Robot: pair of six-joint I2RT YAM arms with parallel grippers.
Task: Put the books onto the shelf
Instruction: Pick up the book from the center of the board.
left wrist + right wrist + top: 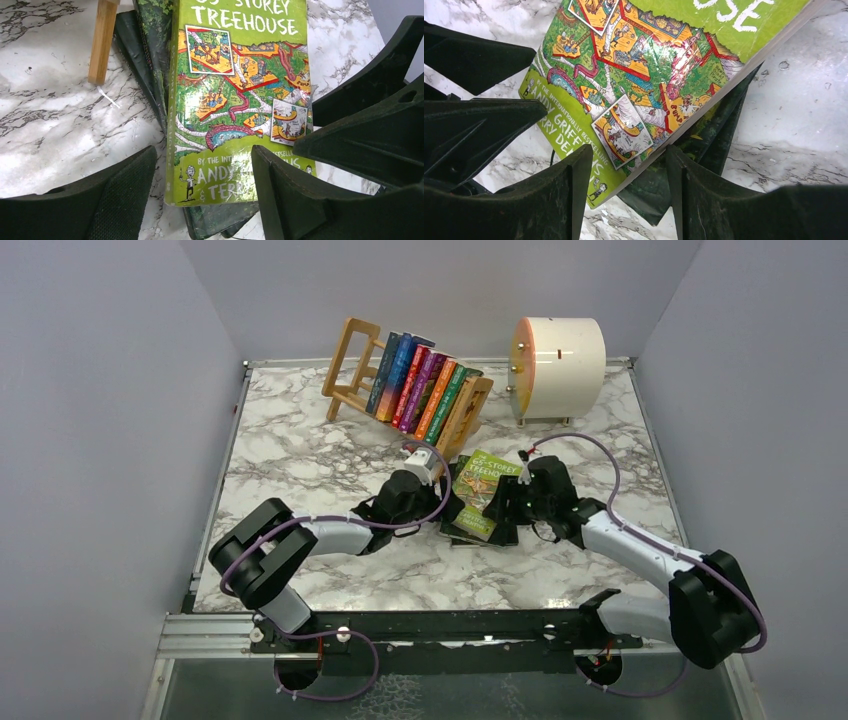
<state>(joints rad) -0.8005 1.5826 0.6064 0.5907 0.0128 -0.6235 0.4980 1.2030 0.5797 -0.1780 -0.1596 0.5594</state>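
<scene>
Left arm's black fingers (125, 200): spread, straddling the near spine corner of a bright green paperback (235, 90), one finger over its cover.
Right arm's black fingers (704, 200): spread, with the same book's other near corner between them.
Beneath it: dark green paperbacks (150, 60), flat on the white marbled worktop (300, 450).
Behind: light-wood slatted rack (350, 355), carrying a leaning row of paperbacks with bright spines (420, 390).
Right of the rack: cream cylindrical drum (560, 365).
</scene>
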